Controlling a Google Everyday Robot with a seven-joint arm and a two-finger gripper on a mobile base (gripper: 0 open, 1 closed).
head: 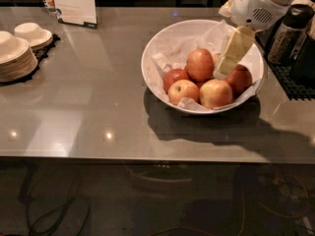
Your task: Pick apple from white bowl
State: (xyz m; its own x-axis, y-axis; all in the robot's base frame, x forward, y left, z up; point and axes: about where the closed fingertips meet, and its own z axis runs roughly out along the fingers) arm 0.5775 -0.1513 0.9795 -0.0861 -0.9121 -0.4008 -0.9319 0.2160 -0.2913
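We see a wide, shiny grey table (98,112) that fills most of the view. At 3 o'clock on it sits the big, round, glossy white bowl (148,53), lined with crumpled white paper (170,47). A fat white robot arm (256,6) comes in from 1 o'clock, above the bowl. At 9 o'clock there is a stack of round cream dishes (15,58), and at 11 o'clock a white standing sign card (74,4). A dark jar with a black lid (285,33) stands at 2 o'clock, just beside the bowl. Inside the bowl, the big, round orange-red apple (200,64) lies near the middle, among the other apples. A pale orange apple (215,93) is at its 5 o'clock, a small yellow-faced apple (183,91) at its 7 o'clock, and a dark red apple (240,78) at its 4 o'clock. The cream-yellow gripper (221,73) hangs down into the bowl, just at 3 o'clock of the big apple. We cannot tell if the gripper is wide or narrow, or if it holds anything.
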